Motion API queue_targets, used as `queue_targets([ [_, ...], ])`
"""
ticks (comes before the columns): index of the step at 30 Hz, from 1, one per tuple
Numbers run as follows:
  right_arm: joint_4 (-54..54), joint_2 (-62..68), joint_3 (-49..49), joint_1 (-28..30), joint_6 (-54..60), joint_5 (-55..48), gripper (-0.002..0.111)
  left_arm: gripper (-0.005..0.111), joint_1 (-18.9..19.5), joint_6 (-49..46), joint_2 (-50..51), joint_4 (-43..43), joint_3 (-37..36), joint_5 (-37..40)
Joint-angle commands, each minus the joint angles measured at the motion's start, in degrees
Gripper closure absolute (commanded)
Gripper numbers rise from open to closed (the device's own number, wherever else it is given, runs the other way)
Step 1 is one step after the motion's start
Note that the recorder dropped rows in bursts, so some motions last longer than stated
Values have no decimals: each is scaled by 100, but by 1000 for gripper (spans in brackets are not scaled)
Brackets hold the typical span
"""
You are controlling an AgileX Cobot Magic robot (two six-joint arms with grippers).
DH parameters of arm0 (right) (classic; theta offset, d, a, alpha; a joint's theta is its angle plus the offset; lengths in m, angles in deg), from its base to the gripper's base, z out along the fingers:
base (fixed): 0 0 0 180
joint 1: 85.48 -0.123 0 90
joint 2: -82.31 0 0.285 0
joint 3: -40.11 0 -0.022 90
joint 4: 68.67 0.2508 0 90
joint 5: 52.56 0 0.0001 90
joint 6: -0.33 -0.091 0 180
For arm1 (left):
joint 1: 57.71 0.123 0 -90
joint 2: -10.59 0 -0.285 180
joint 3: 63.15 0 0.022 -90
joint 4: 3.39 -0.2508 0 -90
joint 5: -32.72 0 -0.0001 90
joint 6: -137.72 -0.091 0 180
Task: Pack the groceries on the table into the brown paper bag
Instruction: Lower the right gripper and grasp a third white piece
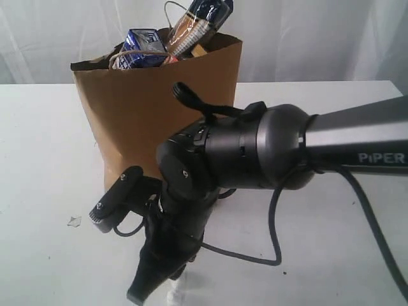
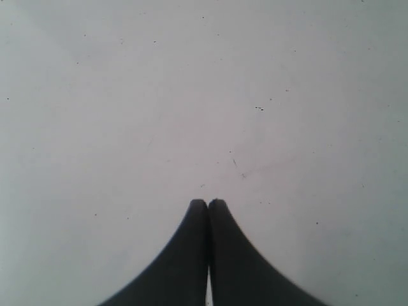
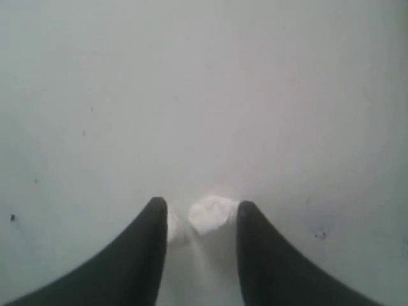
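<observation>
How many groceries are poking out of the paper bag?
2: a blue-white carton on the left, and a spaghetti packet leaning up taller on the right. More may be hidden inside.

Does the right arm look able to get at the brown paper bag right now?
Probably yes: the right claw hangs low over the table close to the brown paper bag, with nothing between them.
</observation>
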State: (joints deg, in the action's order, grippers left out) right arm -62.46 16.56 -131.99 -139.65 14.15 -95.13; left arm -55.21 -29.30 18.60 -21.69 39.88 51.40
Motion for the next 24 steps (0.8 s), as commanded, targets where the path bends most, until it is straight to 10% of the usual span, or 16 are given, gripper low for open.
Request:
queue_targets([
  [1, -62, 129, -22, -12, -1187, 379, 71, 107, -49, 20, -22, 12, -24, 19],
  [17, -133, 548, -22, -12, -2052, 170, 73, 107, -49, 20, -22, 12, -24, 19],
  [24, -133, 572, -22, -12, -2062, -59, 92, 107, -49, 20, -22, 12, -24, 19],
])
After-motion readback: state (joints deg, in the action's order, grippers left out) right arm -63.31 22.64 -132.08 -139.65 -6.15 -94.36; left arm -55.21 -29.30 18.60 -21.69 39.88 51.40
